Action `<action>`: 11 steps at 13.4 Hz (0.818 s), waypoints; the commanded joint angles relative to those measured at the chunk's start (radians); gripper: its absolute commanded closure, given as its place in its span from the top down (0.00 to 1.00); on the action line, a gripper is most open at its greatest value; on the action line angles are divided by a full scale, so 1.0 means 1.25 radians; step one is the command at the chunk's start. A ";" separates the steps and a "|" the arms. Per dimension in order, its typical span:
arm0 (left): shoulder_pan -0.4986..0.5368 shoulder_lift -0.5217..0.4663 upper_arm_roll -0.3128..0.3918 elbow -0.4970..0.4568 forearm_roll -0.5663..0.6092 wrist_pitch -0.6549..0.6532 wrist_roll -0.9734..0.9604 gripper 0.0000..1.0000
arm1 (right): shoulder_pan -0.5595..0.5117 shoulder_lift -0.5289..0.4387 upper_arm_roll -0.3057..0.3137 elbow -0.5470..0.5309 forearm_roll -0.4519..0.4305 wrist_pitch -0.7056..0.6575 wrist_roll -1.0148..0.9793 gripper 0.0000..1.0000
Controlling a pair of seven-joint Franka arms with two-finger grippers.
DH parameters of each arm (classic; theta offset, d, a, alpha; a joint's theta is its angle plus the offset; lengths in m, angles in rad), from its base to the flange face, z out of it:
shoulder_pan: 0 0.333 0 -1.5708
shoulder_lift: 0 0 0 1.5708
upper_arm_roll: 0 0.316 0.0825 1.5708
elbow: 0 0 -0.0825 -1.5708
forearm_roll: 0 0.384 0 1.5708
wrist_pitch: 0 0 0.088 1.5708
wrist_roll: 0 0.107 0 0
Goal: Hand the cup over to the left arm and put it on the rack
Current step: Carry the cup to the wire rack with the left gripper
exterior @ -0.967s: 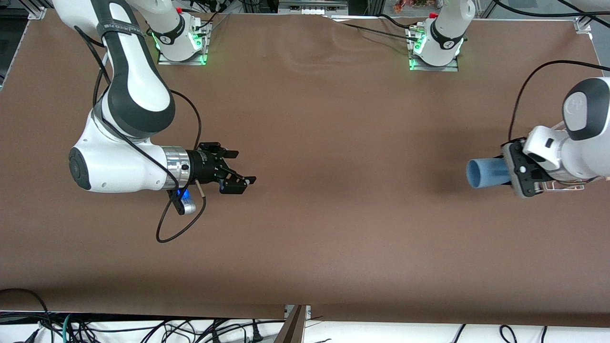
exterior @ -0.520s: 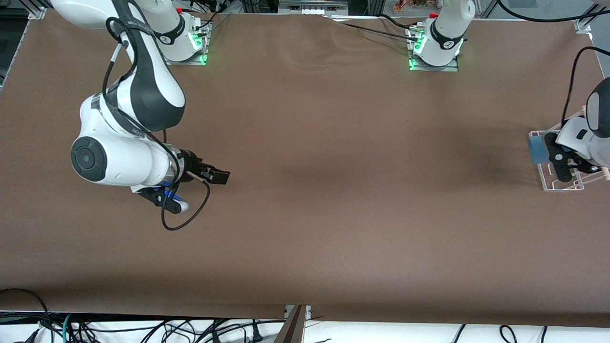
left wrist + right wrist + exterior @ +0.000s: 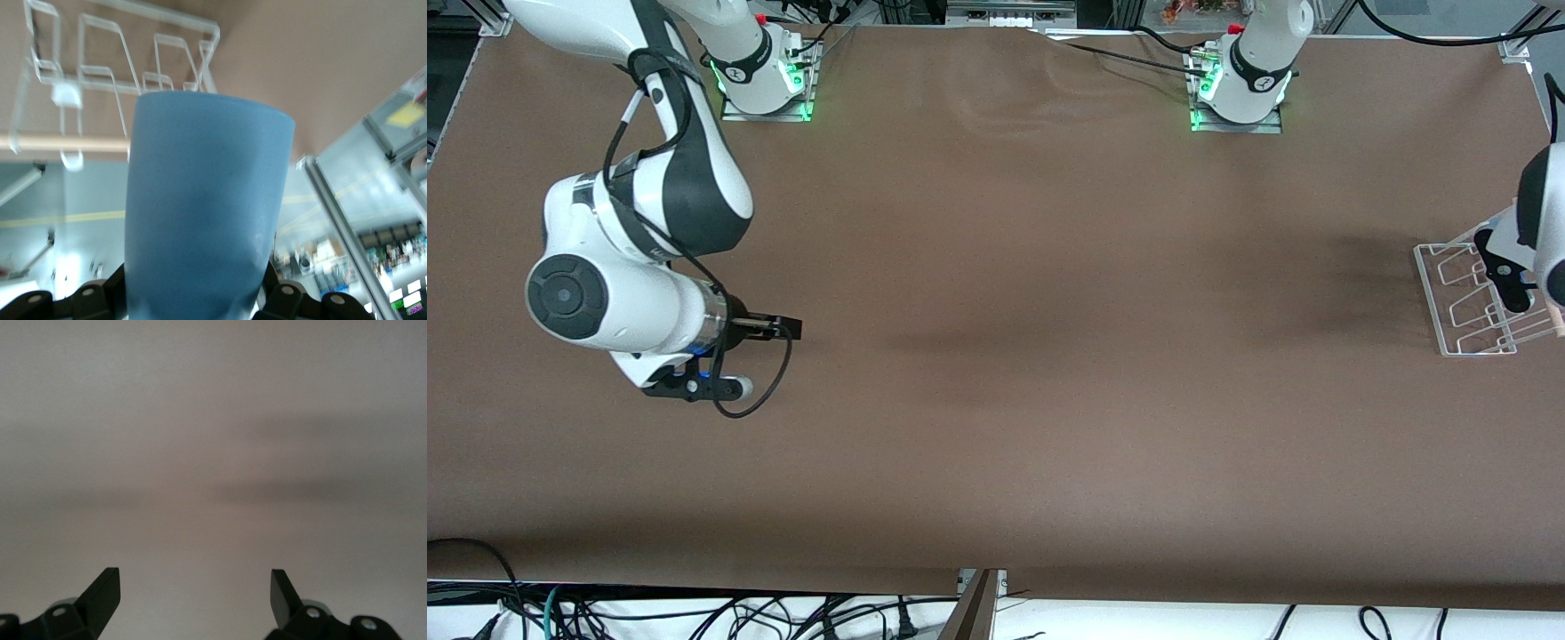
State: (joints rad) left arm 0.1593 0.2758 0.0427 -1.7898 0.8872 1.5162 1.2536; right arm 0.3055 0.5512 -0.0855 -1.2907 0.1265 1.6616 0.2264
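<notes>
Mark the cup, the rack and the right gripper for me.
cup (image 3: 207, 207), left wrist view, middle of its blue side wall.
rack (image 3: 1436, 298), front view, clear frame edge toward the table's middle.
right gripper (image 3: 193, 593), right wrist view, midway between its open black fingertips.

Rack (image 3: 1463, 302) sits at left arm's end of table (image 3: 996, 400). Left gripper (image 3: 200, 303) w/ cup (image 3: 207, 213) is over it, probably. Right gripper (image 3: 787, 328) over right arm's end.

The light-blue cup (image 3: 207, 207), gripped by the left arm, hangs seemingly over the clear rack (image 3: 1463, 302).
</notes>
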 commanded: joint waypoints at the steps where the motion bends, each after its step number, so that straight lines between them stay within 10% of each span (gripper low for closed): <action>1: 0.010 -0.099 -0.007 -0.145 0.128 0.074 -0.017 0.00 | 0.000 -0.025 -0.011 -0.044 -0.027 0.028 -0.062 0.99; 11: 0.087 -0.159 -0.007 -0.409 0.413 0.314 -0.135 0.00 | 0.001 -0.119 -0.017 -0.014 -0.120 -0.068 -0.106 0.99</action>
State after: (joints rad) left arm 0.2596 0.1231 0.0432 -2.2575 1.3712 1.8880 1.0954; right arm 0.3049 0.4497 -0.1075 -1.2926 0.0077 1.6107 0.1061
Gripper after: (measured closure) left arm 0.300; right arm 0.004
